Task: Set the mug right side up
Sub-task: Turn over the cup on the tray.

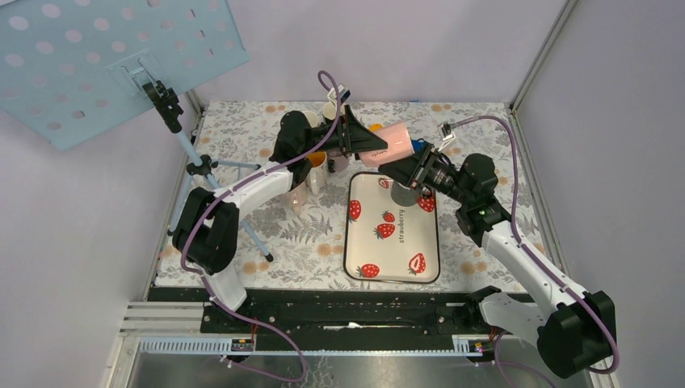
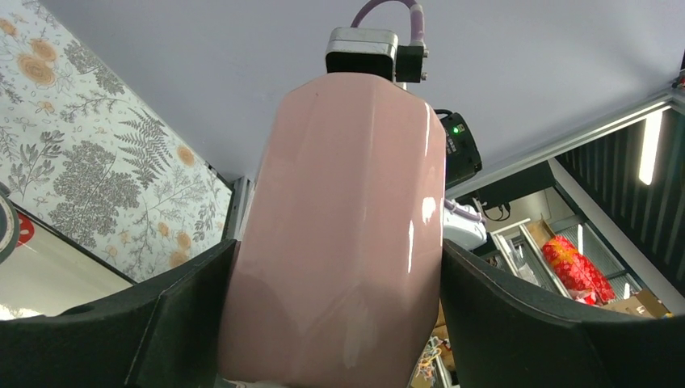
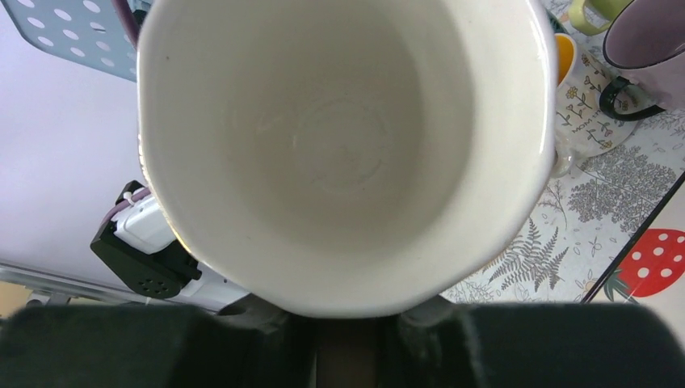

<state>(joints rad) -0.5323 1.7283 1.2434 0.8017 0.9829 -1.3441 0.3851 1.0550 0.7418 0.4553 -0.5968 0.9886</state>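
Note:
The pink mug (image 1: 386, 145) is held on its side in the air above the far end of the strawberry tray (image 1: 355, 259). My left gripper (image 1: 359, 139) is shut on its body; in the left wrist view (image 2: 339, 323) the black fingers press both sides of the pink wall (image 2: 347, 226). The mug's mouth faces my right gripper (image 1: 412, 166). The right wrist view looks straight into its white inside (image 3: 339, 145). My right gripper (image 3: 339, 347) sits under the rim with its fingers close together on a dark pinkish piece, seemingly the handle.
A grey cup (image 1: 401, 194) stands on the tray's far end under the right gripper. Several mugs (image 1: 317, 166) stand at the back left, among them a purple mug (image 3: 646, 40) and a floral one (image 3: 582, 97). A tripod (image 1: 194, 166) stands at the left.

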